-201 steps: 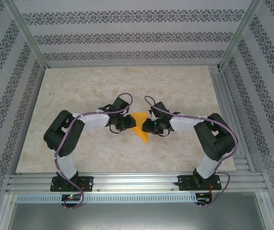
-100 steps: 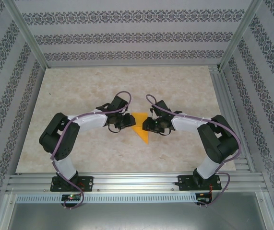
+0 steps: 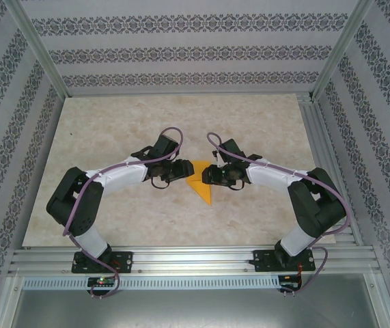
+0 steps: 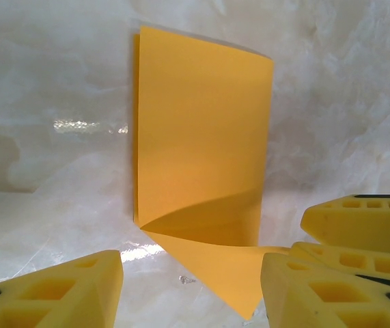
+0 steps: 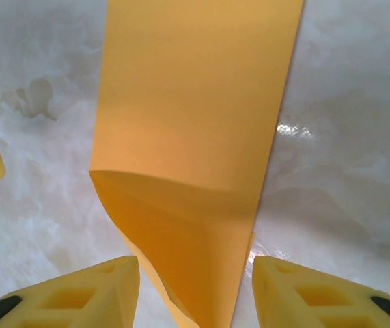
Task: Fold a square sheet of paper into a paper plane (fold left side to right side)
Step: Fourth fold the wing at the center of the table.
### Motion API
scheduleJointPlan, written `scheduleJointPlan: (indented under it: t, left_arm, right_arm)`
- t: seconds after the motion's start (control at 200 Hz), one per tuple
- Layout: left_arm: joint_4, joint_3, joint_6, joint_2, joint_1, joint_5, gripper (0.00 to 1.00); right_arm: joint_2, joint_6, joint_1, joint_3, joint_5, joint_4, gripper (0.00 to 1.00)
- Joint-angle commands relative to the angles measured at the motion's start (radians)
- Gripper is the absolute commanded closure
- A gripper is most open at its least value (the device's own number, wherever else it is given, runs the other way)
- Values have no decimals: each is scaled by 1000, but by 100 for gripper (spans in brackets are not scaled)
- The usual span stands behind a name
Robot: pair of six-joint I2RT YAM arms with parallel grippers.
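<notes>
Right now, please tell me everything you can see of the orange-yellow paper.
The paper is thin, plain orange-yellow, unmarked and folded, with sharp creases. From above it is a wedge pointing toward the arm bases. It rests on the pale marbled table, one flap seemingly raised. It sits between the left gripper and right gripper, both open; contact is unclear.

Orange-yellow paper plane (image 3: 200, 183) on a cream, marbled tabletop (image 3: 181, 116)
White walls (image 3: 181, 51) with grey patterned bands (floral, perhaps) — yellow fingers (image 4: 51, 290) on the left end effector (image 4: 191, 273).
</notes>
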Motion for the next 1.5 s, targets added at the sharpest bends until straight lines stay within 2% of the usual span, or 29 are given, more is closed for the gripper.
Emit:
scheduleJointPlan:
  t: [0.0,0.29,0.425,0.739,1.149,1.494]
  left_arm:
    - [0,-14,-8,3,-11,-6,43]
    - [20,-17,-10,27,-12,14,42]
    - [26,-17,-10,38,-11,25,42]
    - [42,-15,-16,63,-13,46,42]
    - [85,0,-33,112,-28,72,45]
    - [121,24,-62,153,-41,72,63]
  right_arm:
    - [-15,-42,8,-11,-44,33,53]
    - [11,-44,10,-3,-75,42,69]
    - [16,-49,9,-1,-56,28,73]
    - [25,-61,8,10,-28,-1,91]
    - [25,-63,5,13,6,-26,92]
    - [35,-58,5,20,0,-18,90]
